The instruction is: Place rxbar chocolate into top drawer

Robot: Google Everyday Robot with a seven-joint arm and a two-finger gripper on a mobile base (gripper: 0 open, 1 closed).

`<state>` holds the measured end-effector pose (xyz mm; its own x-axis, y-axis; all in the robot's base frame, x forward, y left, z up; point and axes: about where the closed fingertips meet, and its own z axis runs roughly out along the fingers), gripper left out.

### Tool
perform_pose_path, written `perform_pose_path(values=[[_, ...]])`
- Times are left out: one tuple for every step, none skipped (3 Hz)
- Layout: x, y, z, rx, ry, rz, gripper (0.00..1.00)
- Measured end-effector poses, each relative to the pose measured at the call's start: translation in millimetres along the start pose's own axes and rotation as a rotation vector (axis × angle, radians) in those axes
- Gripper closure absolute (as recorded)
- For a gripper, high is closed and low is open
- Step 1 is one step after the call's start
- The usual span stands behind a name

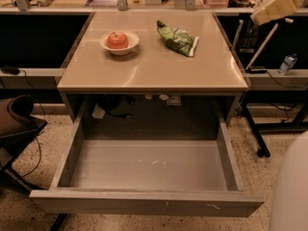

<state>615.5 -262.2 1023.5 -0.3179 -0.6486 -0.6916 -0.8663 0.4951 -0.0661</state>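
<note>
While the gripper [276, 6] is hanging at upper right, its grip impossible to tell, the top drawer [144, 204] is standing open and a bowl [132, 40] is holding an apple [117, 39].

My one camera sits high in front of the counter [154, 66], tilted down and forward across the open top drawer [144, 203], close enough that its front panel nearly spans the frame. My jaws hang at the view's upper right edge, off the counter's far right corner.
</note>
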Motion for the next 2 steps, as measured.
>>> perform_pose_path(values=[[12,39,-22,-0.073,0.007,0.066,1.00],[31,80,-45,-0.140,-0.010,0.204,1.00]])
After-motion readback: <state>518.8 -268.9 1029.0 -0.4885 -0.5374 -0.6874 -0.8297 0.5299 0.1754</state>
